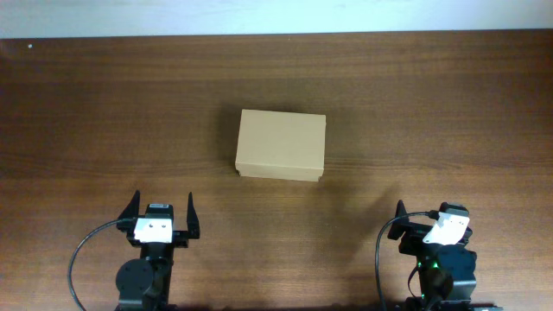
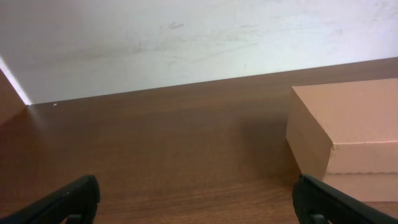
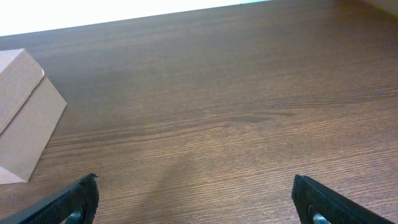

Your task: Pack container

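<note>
Sitting shut near the middle of the table (image 1: pixel 104 104), the box (image 1: pixel 281 145) lies with its long sides running left to right. It is ahead of both arms and between them, well apart from each and a little nearer the left. Nothing to go into it shows in any view.

The left gripper (image 1: pixel 162 209) is spread wide and holds nothing. Its wrist view shows bare wood between the fingers, with the box off to the right. The right gripper (image 3: pixel 199 208) is just as wide and also empty, and only a corner of the box shows at the left edge of its view.

The box looks like thin plain cardboard, so it is probably light. It should be stiff along its edges and corners, but the broad top and sides would likely give under a hard pinch. On this smooth wood it would probably slide rather than stay put when pushed, so one arm may need to steady it while the other works the lid.

A faint toothed seam (image 2: pixel 367 156) runs along the near face about halfway down. It may be the lid's front lip, though the frame cuts it off. If so, that lip is the place to catch and lift. For holding the box, a gentle grip across the short ends, low near the base, should spare the walls.
</note>
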Action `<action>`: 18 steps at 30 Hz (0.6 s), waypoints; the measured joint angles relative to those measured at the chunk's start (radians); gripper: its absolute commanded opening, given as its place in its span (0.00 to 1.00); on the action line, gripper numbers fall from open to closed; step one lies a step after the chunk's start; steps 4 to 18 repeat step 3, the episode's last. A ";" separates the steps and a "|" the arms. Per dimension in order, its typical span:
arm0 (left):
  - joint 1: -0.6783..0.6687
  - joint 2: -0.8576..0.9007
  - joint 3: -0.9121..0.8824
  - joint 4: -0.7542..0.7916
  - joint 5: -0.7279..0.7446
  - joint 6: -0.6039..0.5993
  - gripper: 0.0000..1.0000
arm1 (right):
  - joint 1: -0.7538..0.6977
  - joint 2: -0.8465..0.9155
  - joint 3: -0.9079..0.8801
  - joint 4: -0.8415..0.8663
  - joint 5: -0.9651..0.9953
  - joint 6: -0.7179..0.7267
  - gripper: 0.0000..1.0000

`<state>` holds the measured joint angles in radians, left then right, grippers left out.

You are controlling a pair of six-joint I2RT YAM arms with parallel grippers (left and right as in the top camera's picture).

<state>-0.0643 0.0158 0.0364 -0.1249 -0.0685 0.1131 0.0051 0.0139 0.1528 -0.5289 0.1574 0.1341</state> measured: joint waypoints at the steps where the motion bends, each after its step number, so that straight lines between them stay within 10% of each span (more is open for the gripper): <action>1: 0.000 0.000 0.000 0.000 0.000 0.000 1.00 | 0.000 0.000 0.000 0.000 0.000 0.001 0.99; 18: 0.000 0.000 0.000 0.000 0.000 0.000 1.00 | 0.000 0.000 0.000 0.000 0.000 0.000 0.99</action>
